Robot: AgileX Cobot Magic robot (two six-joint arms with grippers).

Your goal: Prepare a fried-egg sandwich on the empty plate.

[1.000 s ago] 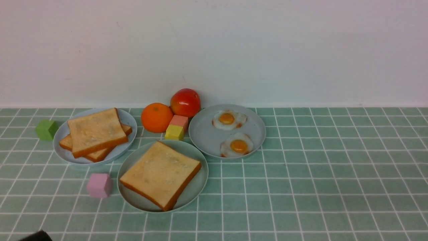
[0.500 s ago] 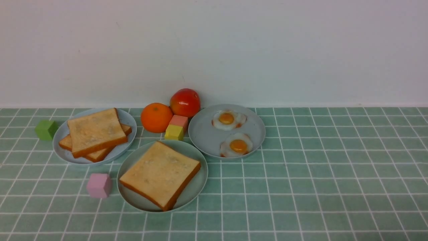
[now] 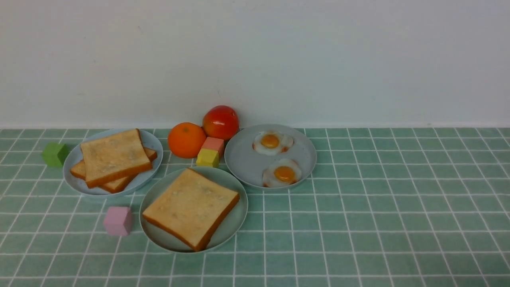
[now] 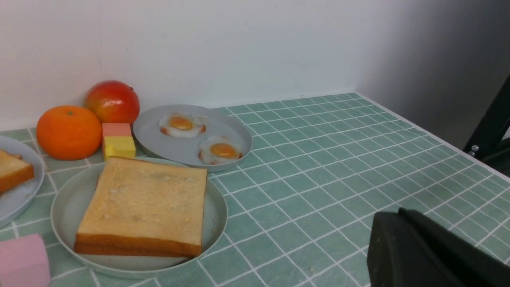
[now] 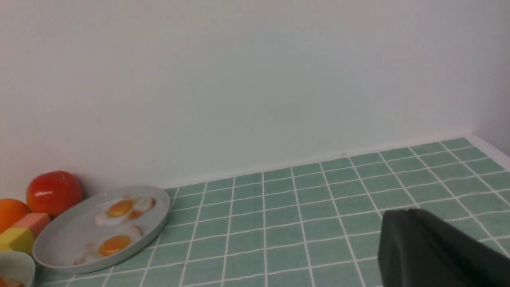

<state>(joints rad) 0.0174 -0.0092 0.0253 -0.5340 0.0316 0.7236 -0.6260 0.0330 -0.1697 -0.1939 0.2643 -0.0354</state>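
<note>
The table (image 3: 378, 223) has green tiles by a white wall (image 3: 255, 59). Toast (image 3: 191, 207) lies on the plate (image 3: 235, 223), far from both grippers; those are both shut.

You have one thick tan toast slice (image 3: 192, 207) lying flat on the pale mint-green plate (image 3: 237, 221). Two fried eggs (image 3: 282, 173) sit on the grey-blue plate (image 3: 247, 159) just behind.
</note>
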